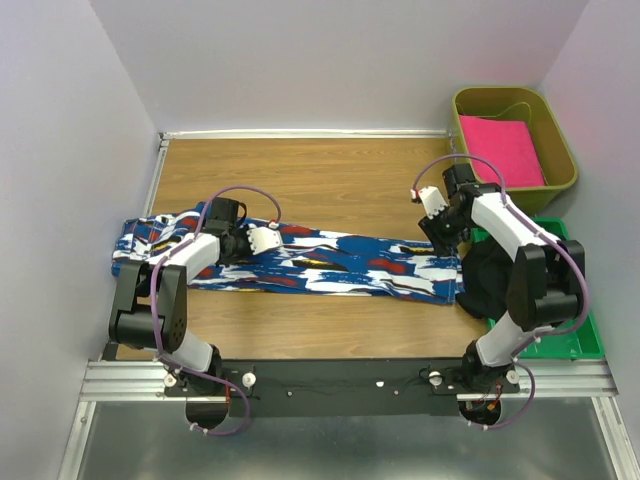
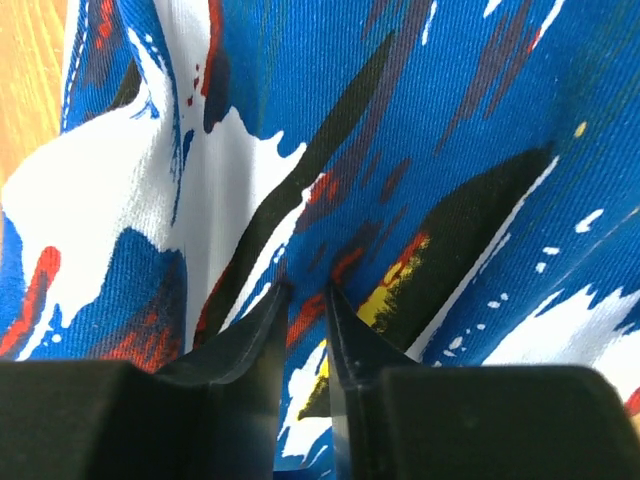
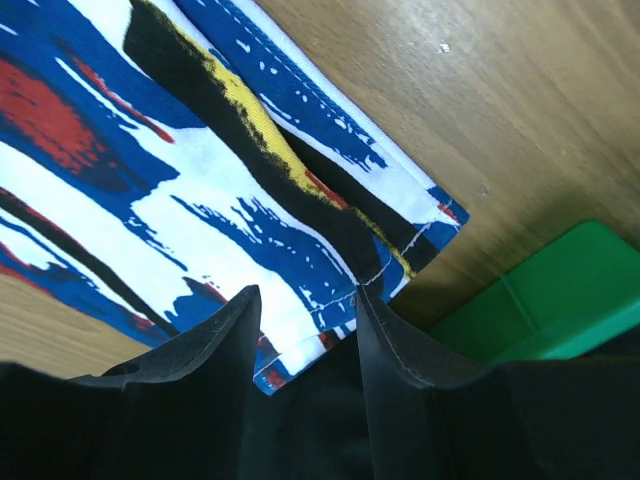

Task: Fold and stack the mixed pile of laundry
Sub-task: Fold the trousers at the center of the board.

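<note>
Blue splotched cloth (image 1: 330, 262) flat, long across table (image 1: 330, 180); black garment (image 1: 485, 275) bunched by R end. Soft, light, limp: grab hem corners. L gripper (image 1: 268, 240) near-closed on cloth, pinch unclear; R gripper (image 1: 432, 203) apart over R hem.

Wooden table (image 1: 330, 175). A long blue cloth (image 1: 340, 262) lies flat across it. A black garment (image 1: 485, 280) touches the cloth's right end, a green tray (image 1: 560, 345) lies just beyond, and an olive bin (image 1: 530, 190) sits behind that end.

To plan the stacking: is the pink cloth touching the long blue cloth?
Apart. The top view shows the pink cloth inside the olive bin, with bare table between the bin and the blue cloth.
</note>
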Robot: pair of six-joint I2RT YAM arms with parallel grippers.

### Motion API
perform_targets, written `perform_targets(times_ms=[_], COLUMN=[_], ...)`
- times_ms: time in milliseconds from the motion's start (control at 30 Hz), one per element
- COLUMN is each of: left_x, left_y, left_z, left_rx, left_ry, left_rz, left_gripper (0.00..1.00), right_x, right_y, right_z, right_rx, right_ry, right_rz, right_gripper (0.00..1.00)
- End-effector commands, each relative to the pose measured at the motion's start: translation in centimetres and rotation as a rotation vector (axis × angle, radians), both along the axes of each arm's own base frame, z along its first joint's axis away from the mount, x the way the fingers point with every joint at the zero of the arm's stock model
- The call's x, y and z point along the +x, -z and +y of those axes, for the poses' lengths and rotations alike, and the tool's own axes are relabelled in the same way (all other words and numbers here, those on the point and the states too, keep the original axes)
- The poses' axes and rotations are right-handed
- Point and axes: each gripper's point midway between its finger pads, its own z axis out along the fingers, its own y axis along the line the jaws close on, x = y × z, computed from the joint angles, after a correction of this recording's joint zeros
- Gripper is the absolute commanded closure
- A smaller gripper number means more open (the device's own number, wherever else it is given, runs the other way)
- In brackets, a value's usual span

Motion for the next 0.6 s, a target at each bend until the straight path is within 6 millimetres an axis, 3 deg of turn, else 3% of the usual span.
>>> perform_targets(times_ms=[0,200,567], left_x=[-1.9,-1.7,-2.2], left_y=[1.4,1.0,-0.1], left_z=[2.4,3.2,3.1], left_rx=[0.103,0.147,0.139], left_ry=[-0.006,-0.001,0.005], left_rz=[0.065,0.035,0.013], left_gripper=[0.67,0.62,0.59], right_x=[0.7,0.5,1.2], right_y=[0.9,3.4,3.8], right_z=[-0.9,-1.5,-1.6], right_rx=[-0.062,-0.098,-0.089], right_ry=[-0.061,-0.071,-0.056], right_rz=[0.02,0.076,0.083], right_gripper=[0.5,0.52,0.43])
